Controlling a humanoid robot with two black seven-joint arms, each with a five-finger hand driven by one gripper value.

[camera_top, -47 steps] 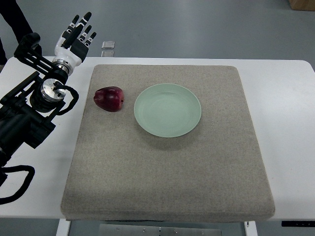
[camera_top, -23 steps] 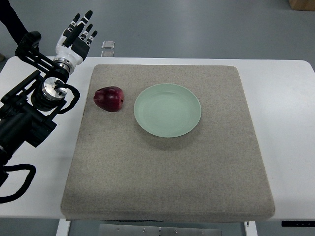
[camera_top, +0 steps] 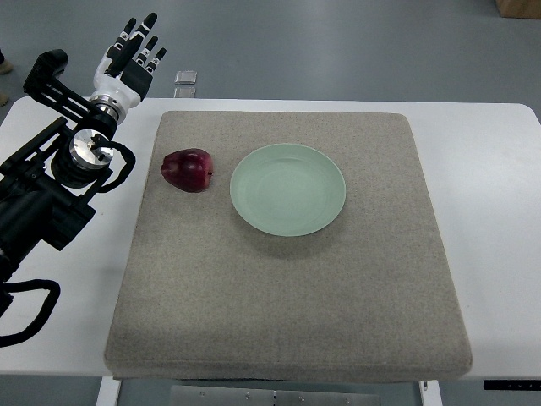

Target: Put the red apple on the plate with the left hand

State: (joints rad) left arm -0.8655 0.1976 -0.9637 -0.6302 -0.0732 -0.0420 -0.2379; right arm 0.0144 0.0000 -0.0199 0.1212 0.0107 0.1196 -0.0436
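Your left hand: fingers spread, empty, raised over the desk's far left corner, well clear of the work. Red apple: on the grey mat, just left of the plate, not touching. Plate: bare, ready to receive.
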